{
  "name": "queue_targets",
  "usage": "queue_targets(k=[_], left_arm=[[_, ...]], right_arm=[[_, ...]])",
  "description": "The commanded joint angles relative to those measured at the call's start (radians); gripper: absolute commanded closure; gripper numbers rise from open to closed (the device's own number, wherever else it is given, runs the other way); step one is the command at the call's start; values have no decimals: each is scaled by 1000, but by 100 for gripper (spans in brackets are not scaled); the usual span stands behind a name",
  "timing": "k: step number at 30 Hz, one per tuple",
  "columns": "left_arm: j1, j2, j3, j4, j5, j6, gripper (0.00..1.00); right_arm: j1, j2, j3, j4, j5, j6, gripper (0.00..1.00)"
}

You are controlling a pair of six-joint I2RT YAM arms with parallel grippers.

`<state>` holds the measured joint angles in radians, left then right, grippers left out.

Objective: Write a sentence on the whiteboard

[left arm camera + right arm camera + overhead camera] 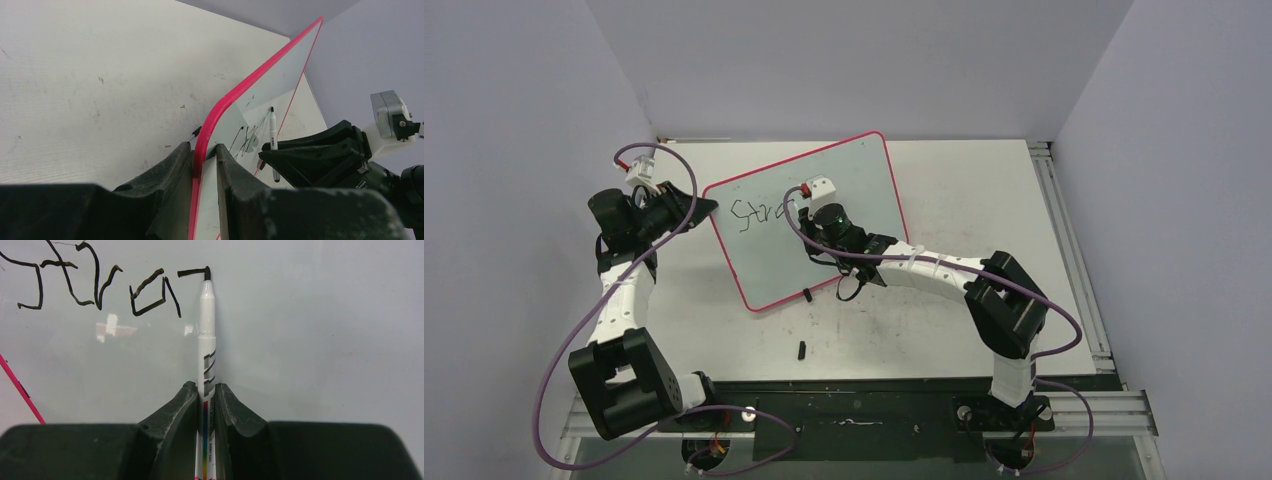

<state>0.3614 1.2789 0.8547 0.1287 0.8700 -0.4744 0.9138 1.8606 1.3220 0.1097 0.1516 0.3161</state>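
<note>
The whiteboard (844, 215), pale with a pink-red rim, lies tilted at the table's middle. Black script on it reads "Stra" with a started stroke (100, 287); it also shows in the top view (759, 213). My left gripper (205, 152) is shut on the board's left rim (220, 107), one finger on each face; in the top view it sits at the board's left corner (699, 207). My right gripper (205, 392) is shut on a white marker (206, 330), its black tip touching the board at the end of the last stroke. In the top view it is over the board's middle (809, 222).
A small black marker cap (801, 349) lies on the white table in front of the board. A black foot (808, 295) shows at the board's near edge. Grey walls enclose the table; a metal rail (1069, 250) runs along its right side.
</note>
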Motion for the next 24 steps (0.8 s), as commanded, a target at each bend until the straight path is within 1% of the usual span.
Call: queue_targets(k=[1,14,24], left_arm=[[2,-33,7,20,-2,14,80],[2,-32,9,20,-5,15,80],[2,-32,10,15,-7,19,80]], right_arm=[[-9,-11,-7,-11,-5,5,95],[14,-28,-74,-15,14,14,95],[39,-80,-24,-33,29,-12,95]])
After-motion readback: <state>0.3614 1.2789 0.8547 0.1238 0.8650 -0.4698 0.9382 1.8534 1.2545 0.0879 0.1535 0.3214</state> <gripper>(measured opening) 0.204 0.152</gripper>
